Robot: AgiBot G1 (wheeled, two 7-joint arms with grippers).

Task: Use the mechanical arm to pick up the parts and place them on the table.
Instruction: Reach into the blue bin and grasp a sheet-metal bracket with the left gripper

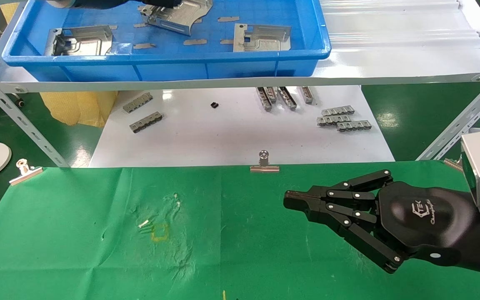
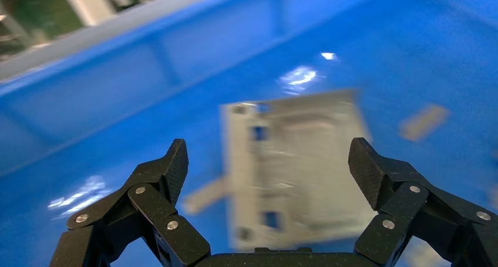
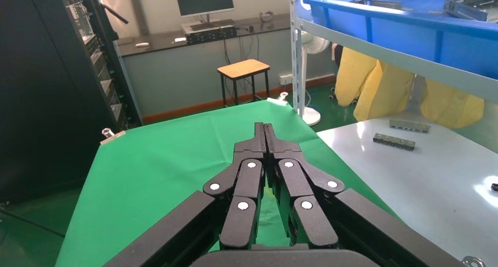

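Three silver stamped plates lie in the blue tray (image 1: 23,54): one at the left (image 1: 81,41), one in the middle (image 1: 181,18), one at the right (image 1: 261,37). My left gripper (image 1: 161,3) is at the top edge of the head view, just over the middle plate. In the left wrist view the left gripper (image 2: 270,155) is open, with a blurred plate (image 2: 293,167) below, between its fingers and not touching them. My right gripper (image 1: 290,201) is shut and empty, well above the green cloth table (image 1: 77,241); it also shows in the right wrist view (image 3: 264,129).
The tray stands on a white shelf (image 1: 390,54) with angled metal legs (image 1: 15,121). Below lies a glossy white board (image 1: 223,133) with grey comb-like strips (image 1: 344,118). Binder clips (image 1: 264,163) hold the cloth's far edge. A faint yellow mark (image 1: 159,232) is on the cloth.
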